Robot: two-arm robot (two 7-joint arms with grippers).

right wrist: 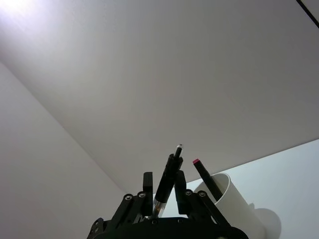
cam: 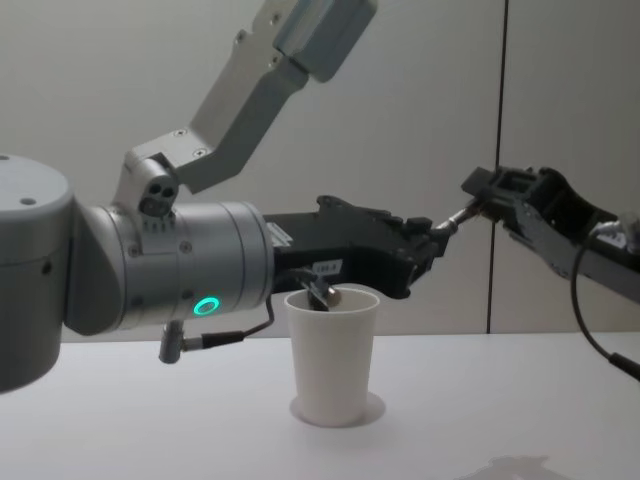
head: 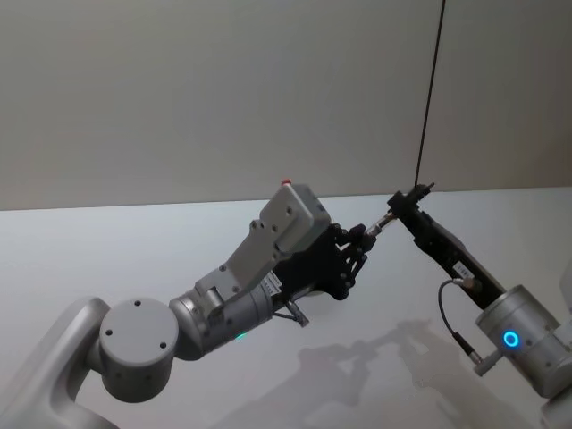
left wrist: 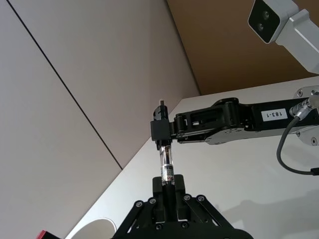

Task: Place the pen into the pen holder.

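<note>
Left hand (left wrist: 168, 196) and right hand (left wrist: 160, 130) both grasping clear-barrelled, seemingly black-capped pen (left wrist: 166, 167).

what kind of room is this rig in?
Probably a lab or test bench: a bare white table, blank pale walls, and a single paper cup as the prop. Both claws, left and right, hold one pen between them.

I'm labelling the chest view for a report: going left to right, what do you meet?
Left arm's grey joint housing → white pen holder → left gripper → pen → right gripper.
</note>
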